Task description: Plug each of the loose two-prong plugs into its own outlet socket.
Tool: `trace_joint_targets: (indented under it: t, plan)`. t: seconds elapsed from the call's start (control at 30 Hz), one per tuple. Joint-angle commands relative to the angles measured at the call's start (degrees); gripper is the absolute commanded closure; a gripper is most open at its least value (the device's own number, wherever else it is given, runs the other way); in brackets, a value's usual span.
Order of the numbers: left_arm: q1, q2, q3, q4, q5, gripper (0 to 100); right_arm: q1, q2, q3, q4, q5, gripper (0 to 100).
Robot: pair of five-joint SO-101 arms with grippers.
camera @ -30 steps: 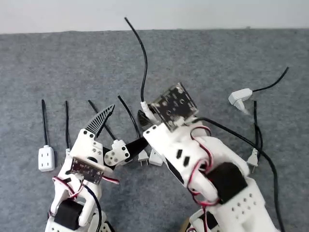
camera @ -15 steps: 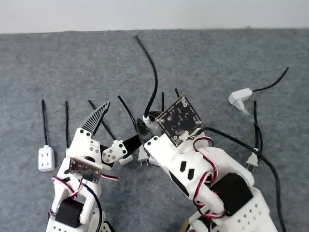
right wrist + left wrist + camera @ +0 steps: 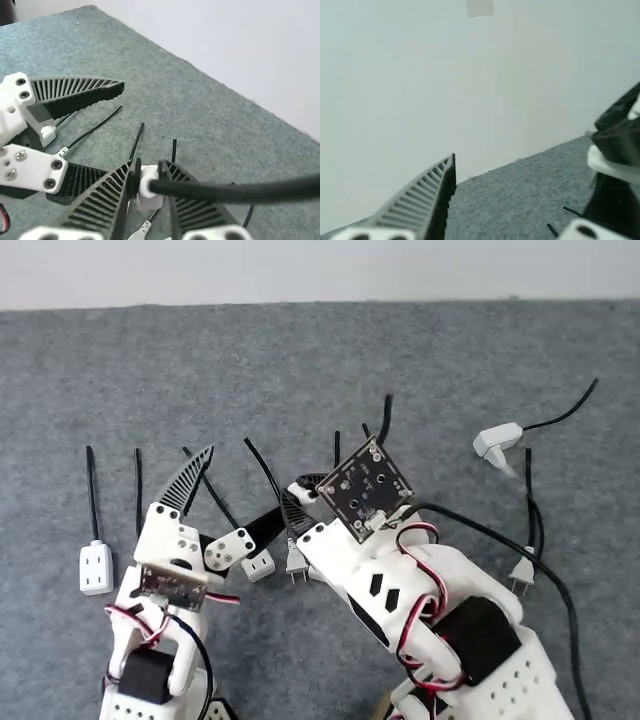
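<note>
Your right claw [image 3: 148, 167] clamps the plug [image 3: 149, 192], cord trailing away. Your left claw [image 3: 238, 495] gapes wide, empty. The socket [image 3: 258, 566] lies on the mat [image 3: 450, 360] just beside that left claw, so carry the plug leftward.

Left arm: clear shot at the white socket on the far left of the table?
Probably yes. The left gripper is open and empty, and the socket lies in the open beside that arm, with only thin cords nearby.

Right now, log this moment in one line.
left gripper: open, empty | right gripper: shut on white cord end | white socket: unplugged
</note>
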Motion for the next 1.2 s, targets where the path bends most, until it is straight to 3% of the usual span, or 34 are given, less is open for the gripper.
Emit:
trace_joint_targets:
  t: [0.0, 1.17]
  plan:
    - [-1.1, -0.6, -0.3, -1.8, 0.4, 59, -0.7, -0.6, -0.4, 1.8, 1.8, 99.1]
    - [-5.1, -0.6, 0.2, -3.8, 0.4, 59, -0.7, -0.7, 0.1, 10.9, 9.2, 99.1]
